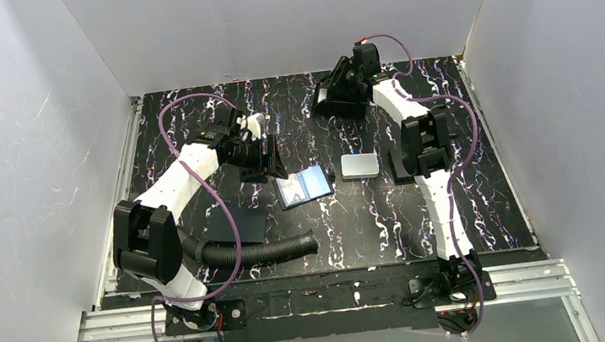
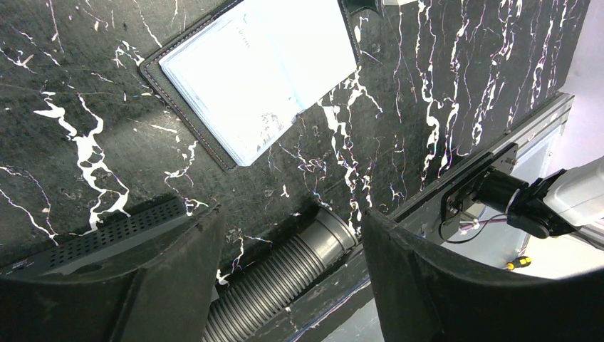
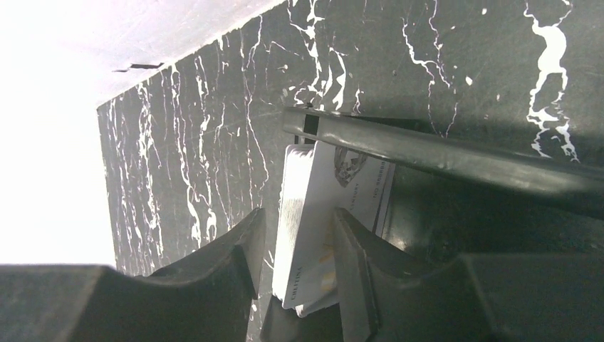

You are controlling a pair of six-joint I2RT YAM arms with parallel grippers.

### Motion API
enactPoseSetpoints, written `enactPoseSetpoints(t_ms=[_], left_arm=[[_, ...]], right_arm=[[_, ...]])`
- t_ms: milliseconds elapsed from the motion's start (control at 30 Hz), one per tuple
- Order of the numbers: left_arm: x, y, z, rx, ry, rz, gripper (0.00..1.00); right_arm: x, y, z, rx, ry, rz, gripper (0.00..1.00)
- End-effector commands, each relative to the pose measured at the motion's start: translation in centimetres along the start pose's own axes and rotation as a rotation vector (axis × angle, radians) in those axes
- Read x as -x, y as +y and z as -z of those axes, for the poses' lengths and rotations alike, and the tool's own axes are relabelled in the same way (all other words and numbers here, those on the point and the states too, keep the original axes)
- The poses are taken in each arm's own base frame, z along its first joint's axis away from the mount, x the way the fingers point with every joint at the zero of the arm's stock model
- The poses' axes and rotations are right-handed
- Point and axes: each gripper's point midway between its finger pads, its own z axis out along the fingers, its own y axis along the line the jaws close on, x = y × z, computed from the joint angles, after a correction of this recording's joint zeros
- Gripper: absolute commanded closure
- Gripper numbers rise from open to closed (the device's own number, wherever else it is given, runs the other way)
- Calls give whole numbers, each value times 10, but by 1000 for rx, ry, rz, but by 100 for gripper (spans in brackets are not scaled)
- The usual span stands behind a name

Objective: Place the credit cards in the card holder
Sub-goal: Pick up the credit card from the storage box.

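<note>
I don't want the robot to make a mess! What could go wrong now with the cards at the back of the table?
1. The right gripper has a finger on each side of a whole stack of cards, not one card. It may lift several at once, and loose ones could slip out and scatter.
2. A black bar lies across the far end of the stack. The cards might catch on it when they are pulled away.

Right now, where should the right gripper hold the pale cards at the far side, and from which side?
Pinch the credit cards across their two broad faces, at the free end nearest the right gripper. The stack stands tilted with its far end against a black bar, so I would come from the near end, one finger on each face.
</note>
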Motion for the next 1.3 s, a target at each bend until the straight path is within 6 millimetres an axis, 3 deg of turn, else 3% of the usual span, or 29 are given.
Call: enactPoseSetpoints(t_ms=[0, 467, 1267], left_arm=[[6, -17, 18, -39, -47, -42, 32], [5, -18, 18, -47, -50, -44, 32], [8, -19, 16, -55, -51, -42, 32]], right_arm=[[19, 27, 4, 85, -54, 9, 54], [20, 19, 4, 58, -53, 6, 71], [53, 32, 40, -2, -132, 90, 91]])
